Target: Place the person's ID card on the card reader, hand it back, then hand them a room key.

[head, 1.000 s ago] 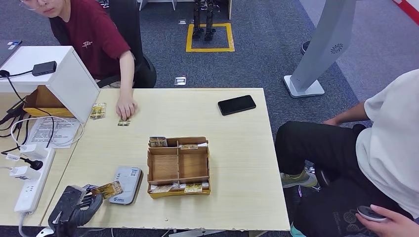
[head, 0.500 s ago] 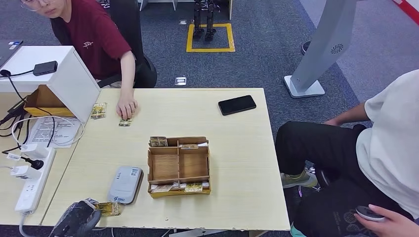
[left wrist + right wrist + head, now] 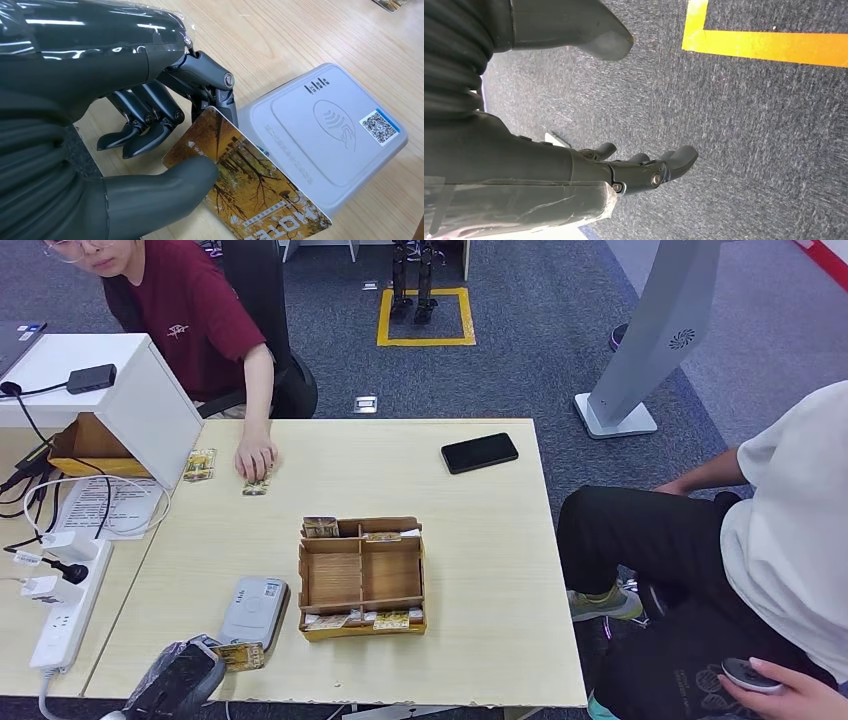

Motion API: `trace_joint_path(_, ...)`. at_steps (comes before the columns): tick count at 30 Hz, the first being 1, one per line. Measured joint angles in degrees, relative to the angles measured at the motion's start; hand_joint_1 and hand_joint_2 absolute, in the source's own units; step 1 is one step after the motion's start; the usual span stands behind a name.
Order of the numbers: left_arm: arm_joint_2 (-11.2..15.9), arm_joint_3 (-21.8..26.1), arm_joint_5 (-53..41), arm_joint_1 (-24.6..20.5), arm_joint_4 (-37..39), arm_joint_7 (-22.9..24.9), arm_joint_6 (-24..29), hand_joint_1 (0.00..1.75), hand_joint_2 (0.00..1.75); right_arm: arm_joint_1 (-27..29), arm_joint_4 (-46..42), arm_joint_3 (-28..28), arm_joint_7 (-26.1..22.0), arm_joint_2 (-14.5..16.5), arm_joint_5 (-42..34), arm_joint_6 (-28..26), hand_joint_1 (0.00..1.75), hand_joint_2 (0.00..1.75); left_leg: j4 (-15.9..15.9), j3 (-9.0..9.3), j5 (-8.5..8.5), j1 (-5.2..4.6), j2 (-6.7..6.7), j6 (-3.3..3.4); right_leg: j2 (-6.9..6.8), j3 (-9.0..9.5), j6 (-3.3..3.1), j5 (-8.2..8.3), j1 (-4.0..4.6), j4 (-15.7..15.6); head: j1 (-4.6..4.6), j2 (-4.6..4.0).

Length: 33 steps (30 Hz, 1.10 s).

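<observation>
Grey card reader sits at the bench's near-left, and the left hand pinches the autumn-print card between thumb and fingers, its edge just over the reader's near corner. Right hand hangs over carpet, fingers apart, holding nothing. Wooden card tray just right of the reader.

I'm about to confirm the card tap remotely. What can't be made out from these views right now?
- Head view: the left hand is cut by the bottom edge, hiding its grip on the yellow autumn-print card.
- Left wrist view: whether that card touches the grey rounded card reader cannot be told; its printed text is cut off.
- Head view: cards in the brown wooden organiser tray are too small to read.
</observation>
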Motion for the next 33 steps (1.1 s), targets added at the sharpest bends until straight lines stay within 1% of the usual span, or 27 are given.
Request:
trace_joint_path(2, 0.0, -0.2, -1.0, 0.0, 0.1, 0.4, 0.8, 1.75, 1.75, 0.0, 0.0, 0.0, 0.0, 0.0, 0.0, 0.0, 0.0, 1.75, 0.0, 0.0, 0.0, 0.0, 0.0, 0.0, 0.0, 0.0, 0.0, 0.0, 0.0, 0.0, 0.0, 0.0)
trace_joint_path(7, -0.2, -2.5, -7.5, -0.9, 0.6, 2.7, 6.1, 1.75, 1.75, 0.0, 0.0, -0.4, 0.3, 0.0, 0.4, 0.0, 0.0, 1.75, 0.0, 0.01, 0.0, -0.01, -0.01, 0.0, -0.01, 0.02, 0.0, 0.0, 0.0, 0.0, 0.01, 0.0)
trace_joint_path(10, -0.4, -3.9, -9.4, -1.6, 1.1, 3.9, 7.6, 1.75, 1.75, 0.0, 0.0, -0.6, 0.3, 0.0, 0.7, 0.2, 0.0, 1.75, 0.0, 0.03, 0.0, -0.01, 0.0, 0.0, 0.0, 0.04, 0.0, 0.01, -0.01, 0.0, 0.01, 0.0)
trace_joint_path(13, -0.6, -4.8, -9.7, -1.9, 1.5, 4.3, 8.2, 1.75, 1.75, 0.0, 0.0, -1.0, 0.3, 0.0, 0.8, 0.2, 0.0, 1.75, 0.0, 0.04, 0.0, -0.01, 0.0, 0.0, 0.0, 0.05, 0.0, 0.01, -0.01, 0.0, 0.0, 0.0)
trace_joint_path(16, -0.8, -5.1, -6.7, -1.9, 1.7, 3.7, 8.3, 1.75, 1.75, 0.0, 0.0, -1.2, 0.2, 0.0, 1.2, 0.2, 0.0, 1.75, 0.0, 0.04, 0.0, -0.01, -0.01, 0.0, 0.0, 0.05, 0.0, 0.0, -0.01, 0.0, 0.0, 0.0)
trace_joint_path(19, -1.0, -5.1, -2.5, -1.8, 1.7, 2.6, 6.9, 1.75, 1.75, 0.0, 0.0, -1.3, 0.0, 0.0, 1.6, 0.2, 0.0, 1.75, 0.0, 0.03, 0.0, -0.01, -0.01, 0.0, 0.0, 0.06, 0.0, 0.0, -0.01, 0.0, 0.0, 0.0)
trace_joint_path(22, -1.0, -4.9, 4.1, -1.3, 1.6, 0.3, 3.7, 1.75, 1.75, 0.0, 0.0, -1.4, -0.2, 0.0, 1.8, 0.2, 0.0, 1.75, 0.0, 0.04, 0.0, -0.01, 0.0, 0.0, 0.0, 0.08, 0.0, 0.0, -0.01, 0.0, 0.01, 0.0)
trace_joint_path(25, -0.6, -3.6, 13.0, 0.5, 0.4, -2.1, -0.5, 1.75, 1.75, 0.0, 0.0, -1.6, -0.2, 0.0, 2.0, 0.2, 0.0, 1.75, 0.0, 0.05, 0.0, 0.0, 0.02, 0.0, 0.03, 0.04, 0.0, 0.0, 0.0, 0.0, 0.01, 0.0)
trace_joint_path(28, 0.1, -1.3, 20.4, 2.7, -2.0, -3.0, -3.9, 1.75, 1.75, 0.1, 0.0, -1.8, -0.1, 0.0, 2.4, 0.3, 0.0, 1.75, 0.0, 0.0, 0.0, 0.01, 0.01, 0.0, 0.02, -0.02, 0.0, 0.0, 0.01, 0.0, -0.01, 0.0)
trace_joint_path(30, 0.3, 0.5, 23.3, 3.7, -3.7, -3.1, -5.3, 1.75, 1.75, 0.0, 0.0, -2.0, -0.1, 0.0, 2.6, 0.3, 0.0, 1.75, 0.0, -0.02, 0.0, 0.01, -0.01, 0.0, 0.0, -0.02, 0.0, -0.01, 0.01, 0.0, 0.0, 0.0)
trace_joint_path(33, 0.4, 2.4, 24.0, 4.4, -5.2, -2.9, -6.0, 1.75, 1.75, 0.0, 0.0, -2.3, -0.2, 0.0, 2.7, 0.4, 0.0, 1.75, 0.0, -0.03, 0.0, 0.01, -0.01, 0.0, 0.0, -0.02, 0.0, -0.01, 0.01, 0.0, -0.01, 0.0)
